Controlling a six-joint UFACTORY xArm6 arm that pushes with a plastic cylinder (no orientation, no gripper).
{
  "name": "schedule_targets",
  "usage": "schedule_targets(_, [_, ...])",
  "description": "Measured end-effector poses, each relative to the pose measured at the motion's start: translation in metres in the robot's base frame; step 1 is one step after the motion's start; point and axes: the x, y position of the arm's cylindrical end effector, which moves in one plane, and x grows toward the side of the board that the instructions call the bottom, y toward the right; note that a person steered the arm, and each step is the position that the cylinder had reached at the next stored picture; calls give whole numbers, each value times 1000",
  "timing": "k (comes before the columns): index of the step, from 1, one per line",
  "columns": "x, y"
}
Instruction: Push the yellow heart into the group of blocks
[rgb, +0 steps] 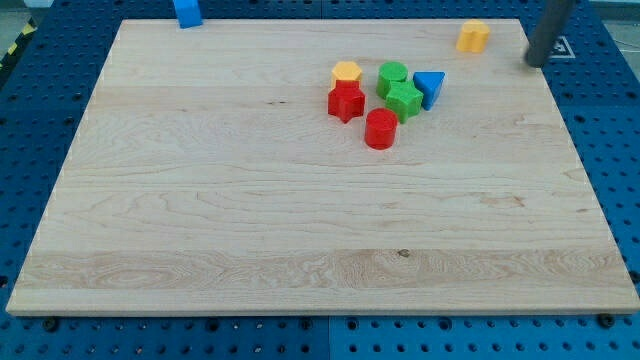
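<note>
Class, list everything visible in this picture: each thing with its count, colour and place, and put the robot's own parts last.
Wooden board: one, pale wood, fills most of the view.
Blue pegboard table: one, blue, around the board.
Yellow heart: one, yellow, top right, apart from the group.
Blue block: one, blue, top edge, left of centre.
Yellow hexagon: one, group's left.
Red star: one, below the hexagon.
Red cylinder: one, group's bottom.
Green cylinder: one, group's top.
Green star: one, group's middle.
Blue triangle: one, group's right.
My tip: one, dark, right of the heart, apart.
</note>
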Motion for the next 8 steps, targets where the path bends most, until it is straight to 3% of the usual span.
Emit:
schedule_targets(2, [-24,24])
schedule_targets(4, [-94,-41])
schedule_targets(5, [-86,-109])
schedule_targets(6, [-41,-128])
schedule_targets(7, [8,-107])
schedule_targets(8, [10,-101])
